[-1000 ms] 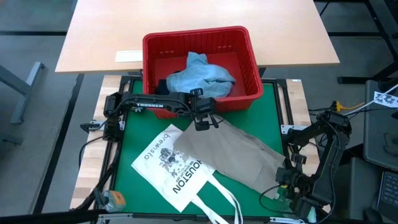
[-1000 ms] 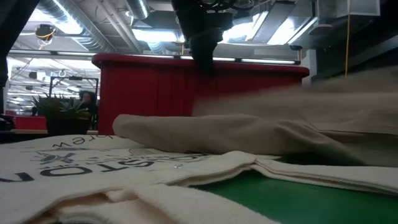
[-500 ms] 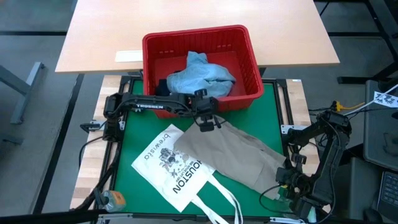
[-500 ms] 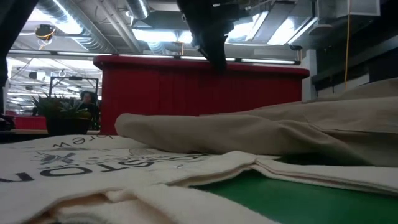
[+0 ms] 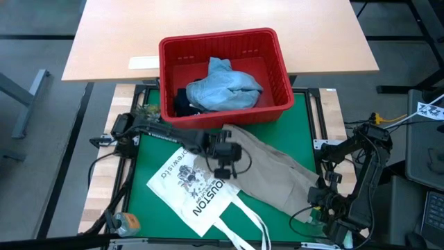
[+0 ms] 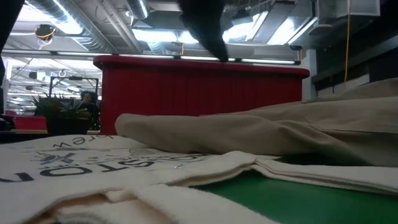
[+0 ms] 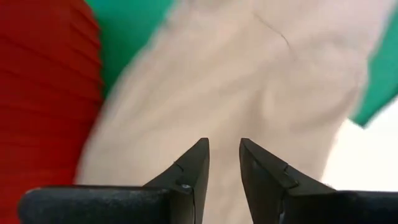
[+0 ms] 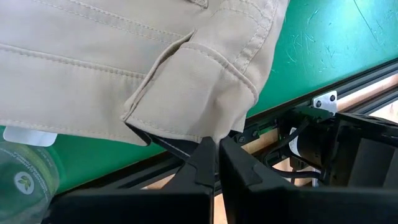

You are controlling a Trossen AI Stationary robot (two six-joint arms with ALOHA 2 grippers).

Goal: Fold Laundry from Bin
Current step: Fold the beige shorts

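The beige trousers (image 5: 267,170) lie spread on the green worktop (image 5: 146,156), running from just in front of the red bin (image 5: 222,48) down toward the near right corner, with their left part lapping over the white tote bag (image 5: 194,187) printed with black lettering. In the bin remain a crumpled light blue denim garment (image 5: 225,87) and something dark (image 5: 182,101) tucked at its left. The left pincer (image 5: 225,165) hangs over the left end of the trousers, above the edge where cloth meets tote; in its wrist view the two dark fingers (image 7: 196,165) stand a narrow gap apart with nothing between them, beige cloth (image 7: 249,81) spread beyond. The right pincer (image 8: 217,155) sits at the near right corner by the worktop frame, fingers pressed together, right at a stitched hem corner (image 8: 205,102) of the trousers; whether any cloth is pinched there I cannot tell. The cloth looks like a mid-weight twill: light, limp, not fragile, likely to drape and drag rather than hold shape, and to slide easily on the smooth mat, perhaps towing the tote with it. The sensible holds would be the firm stitched parts, a waistband or hem corner, pinched deep enough to catch both layers, one arm at each end so the fold stays square. A grip in the loose middle would probably just bunch it.
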